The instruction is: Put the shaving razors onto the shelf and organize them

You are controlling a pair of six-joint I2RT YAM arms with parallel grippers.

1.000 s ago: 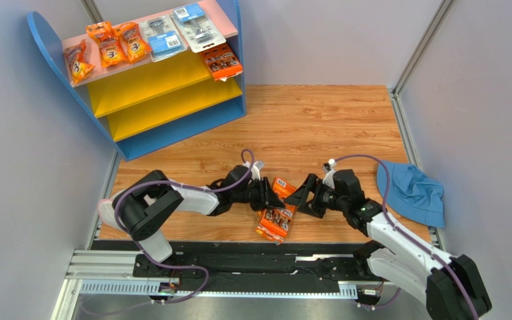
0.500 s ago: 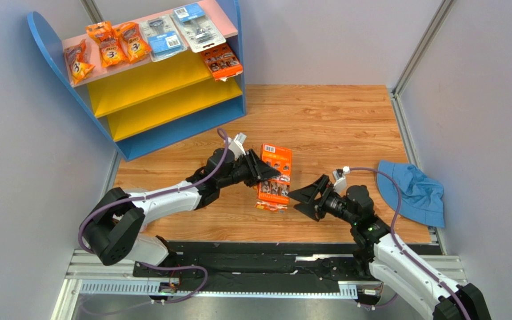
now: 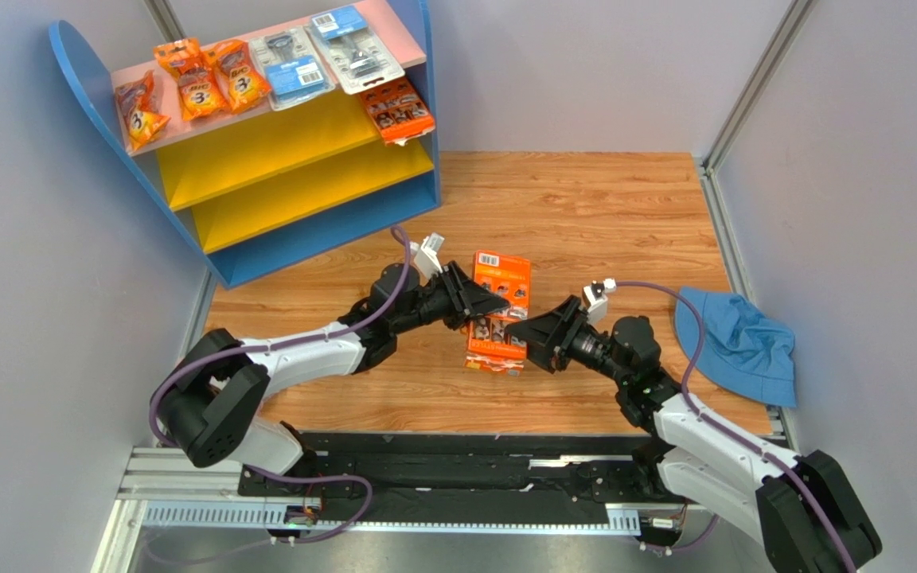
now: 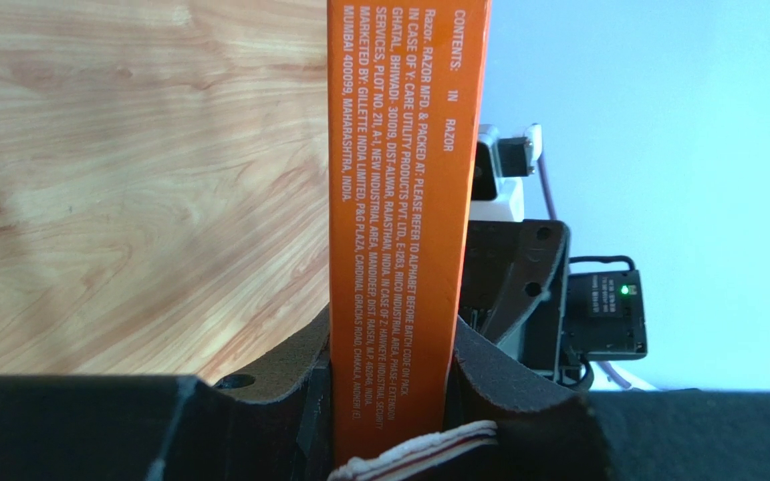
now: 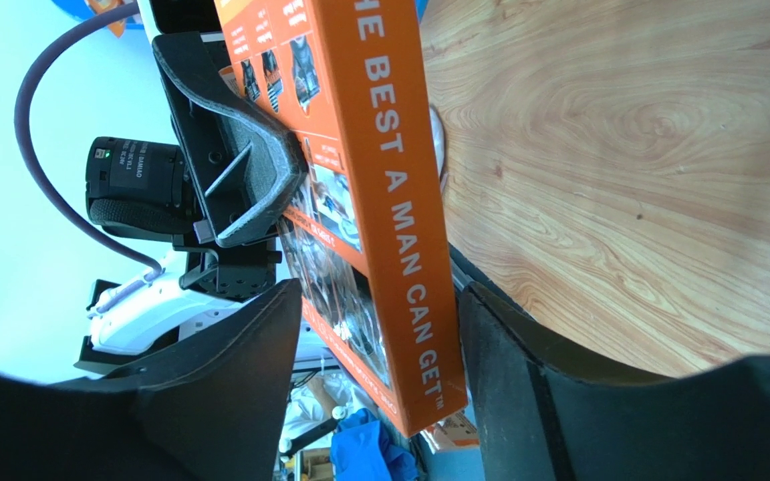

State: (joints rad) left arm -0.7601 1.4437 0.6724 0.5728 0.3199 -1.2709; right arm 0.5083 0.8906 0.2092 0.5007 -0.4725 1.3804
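One card (image 3: 503,276), partly behind left claw (image 3: 490,307)

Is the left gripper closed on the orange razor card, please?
Yes, in the left wrist view both fingers of the left gripper press against opposite faces of the orange razor card.

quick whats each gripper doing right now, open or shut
left gripper: shut on the orange razor card
right gripper: open, its fingers either side of that card, not clamped
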